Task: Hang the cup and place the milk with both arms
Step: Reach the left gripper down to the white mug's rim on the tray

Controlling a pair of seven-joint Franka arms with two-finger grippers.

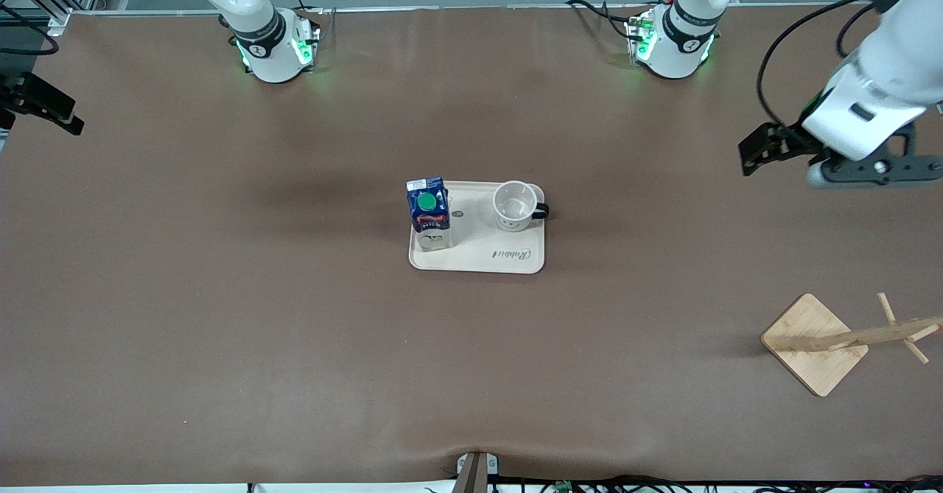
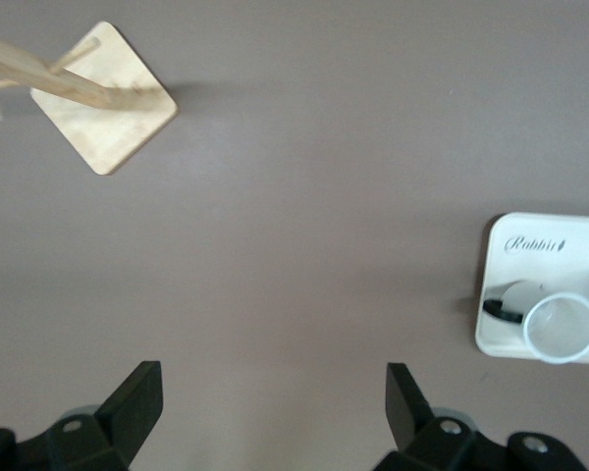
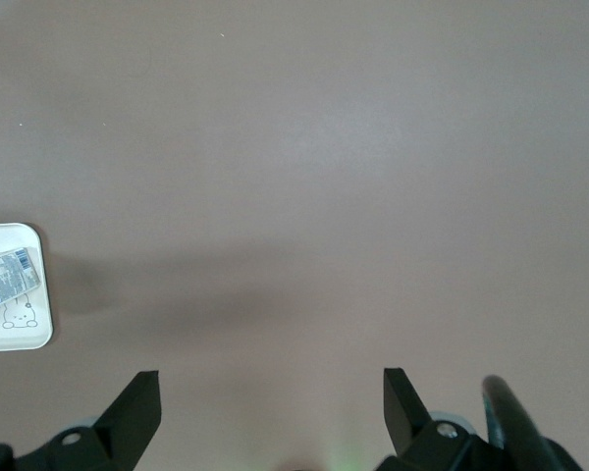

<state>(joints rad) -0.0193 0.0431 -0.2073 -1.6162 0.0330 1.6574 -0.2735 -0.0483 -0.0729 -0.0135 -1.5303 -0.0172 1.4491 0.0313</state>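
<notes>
The white cup (image 1: 514, 204), black handle toward the left arm's end, stands on a cream tray (image 1: 486, 257) at mid-table. The dark blue milk carton (image 1: 428, 211) with a green cap stands upright on the same tray, toward the right arm's end. My left gripper (image 1: 755, 150) is open and empty, up over bare table at the left arm's end; its wrist view (image 2: 272, 402) shows the cup (image 2: 562, 327) and tray (image 2: 545, 245) well off. My right gripper (image 1: 44, 102) is open and empty at the right arm's end; its wrist view (image 3: 272, 407) shows the carton (image 3: 5, 280) and the tray's corner (image 3: 15, 339).
A wooden cup rack with a square base (image 1: 810, 342) and pegged post (image 1: 880, 333) stands toward the left arm's end, nearer the front camera than the tray; it also shows in the left wrist view (image 2: 103, 98). A brown mat covers the table (image 1: 295, 331).
</notes>
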